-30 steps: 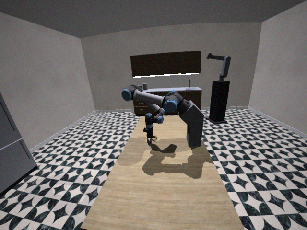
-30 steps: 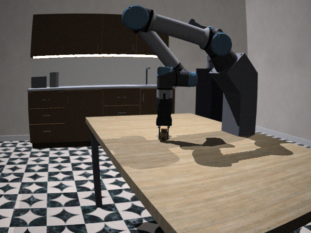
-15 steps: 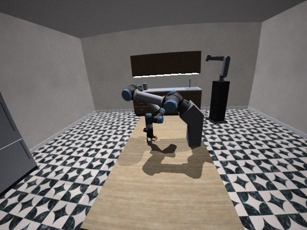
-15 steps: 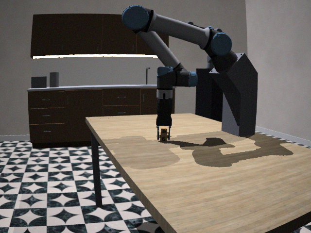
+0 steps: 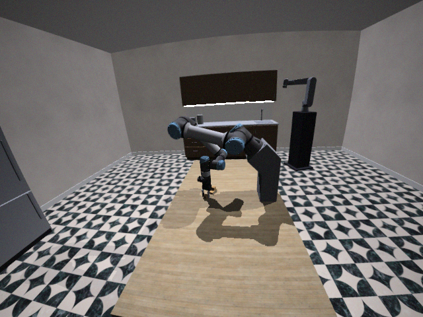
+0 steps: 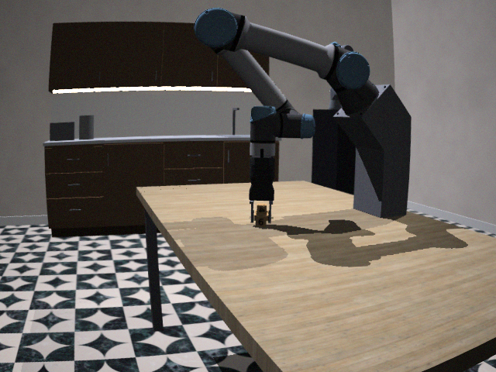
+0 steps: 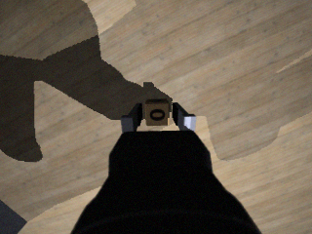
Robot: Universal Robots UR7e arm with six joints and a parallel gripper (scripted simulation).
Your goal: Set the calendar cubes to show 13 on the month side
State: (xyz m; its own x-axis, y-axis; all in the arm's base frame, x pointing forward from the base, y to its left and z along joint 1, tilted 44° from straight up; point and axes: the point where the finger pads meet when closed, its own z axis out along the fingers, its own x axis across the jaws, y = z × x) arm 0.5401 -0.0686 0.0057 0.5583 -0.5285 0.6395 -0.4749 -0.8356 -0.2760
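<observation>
The pincer point(image 5: 205, 195) point(image 6: 261, 211) point(image 7: 157, 109) stands apart around a cube point(image 7: 157, 114), its 0 facing up.

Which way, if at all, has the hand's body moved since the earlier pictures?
No: in the exterior view, the hand keeps its place below the wall cupboard's right end. Only its fingers have spread.
</observation>
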